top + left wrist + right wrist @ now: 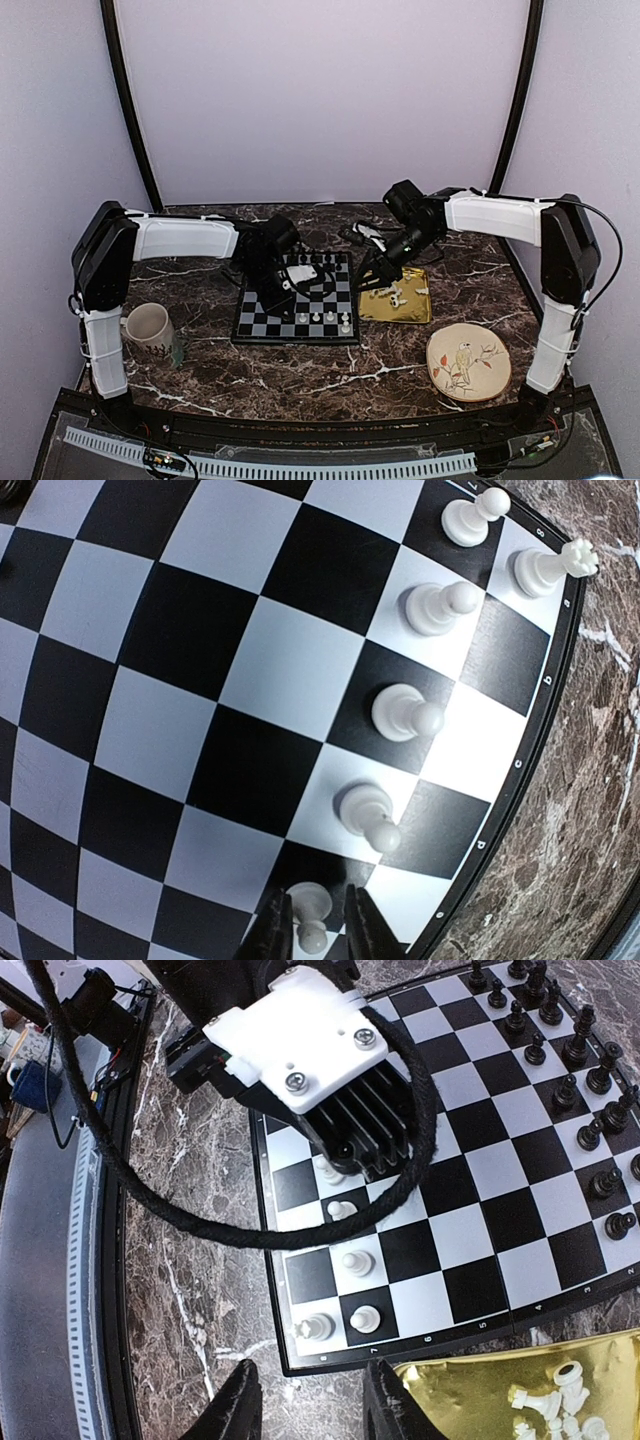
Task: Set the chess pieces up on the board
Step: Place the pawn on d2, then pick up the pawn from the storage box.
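Observation:
The board lies at the table's centre, with black chessmen along its far side. Several white chess pieces stand in a line by its near edge, and a crowned white piece stands in the corner square. My left gripper is low over the board. Its jaws stand narrowly open around a white pawn that rests upright on a dark square, with a thin gap at each side. My right gripper hangs open and empty over the marble beside the board's corner.
A gold tray right of the board holds several loose white pieces. A bird-painted plate sits at the near right. A mug stands at the near left. The left arm's wrist and cable hang over the board.

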You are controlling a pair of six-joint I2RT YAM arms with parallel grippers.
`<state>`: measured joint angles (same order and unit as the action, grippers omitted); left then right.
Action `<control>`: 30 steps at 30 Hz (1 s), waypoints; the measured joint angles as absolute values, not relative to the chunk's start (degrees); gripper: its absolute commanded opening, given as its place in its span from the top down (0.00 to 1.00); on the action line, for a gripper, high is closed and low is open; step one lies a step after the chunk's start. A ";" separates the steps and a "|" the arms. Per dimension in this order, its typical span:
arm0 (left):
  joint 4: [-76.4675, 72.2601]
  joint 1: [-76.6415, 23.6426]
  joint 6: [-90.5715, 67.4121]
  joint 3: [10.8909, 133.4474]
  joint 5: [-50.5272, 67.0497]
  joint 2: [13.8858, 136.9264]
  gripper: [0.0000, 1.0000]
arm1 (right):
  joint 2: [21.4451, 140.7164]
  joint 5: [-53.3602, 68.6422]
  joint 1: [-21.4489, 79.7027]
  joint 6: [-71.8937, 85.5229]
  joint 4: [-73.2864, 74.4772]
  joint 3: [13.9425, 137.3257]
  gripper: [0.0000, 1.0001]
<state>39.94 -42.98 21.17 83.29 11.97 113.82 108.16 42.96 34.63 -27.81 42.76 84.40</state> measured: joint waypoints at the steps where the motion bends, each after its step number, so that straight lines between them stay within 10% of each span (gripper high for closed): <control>1: 39.97 -43.00 21.10 83.31 11.99 113.86 0.78 | 108.20 42.87 34.65 -27.83 42.81 84.40 0.65; 16: 37.91 -42.96 19.27 83.50 11.42 111.09 0.59 | 107.63 38.22 34.39 -27.88 43.27 84.38 0.65; 18: 36.47 -42.89 18.79 83.44 11.27 107.94 0.07 | 106.21 35.68 33.95 -27.51 42.94 84.07 0.64; 19: 34.17 -42.85 17.39 82.96 10.94 104.68 0.02 | 105.14 34.15 33.54 -27.22 42.61 83.72 0.64; 30: 4.08 -41.89 3.18 66.48 6.87 86.80 0.01 | 97.36 11.42 30.37 -26.24 39.03 77.23 0.64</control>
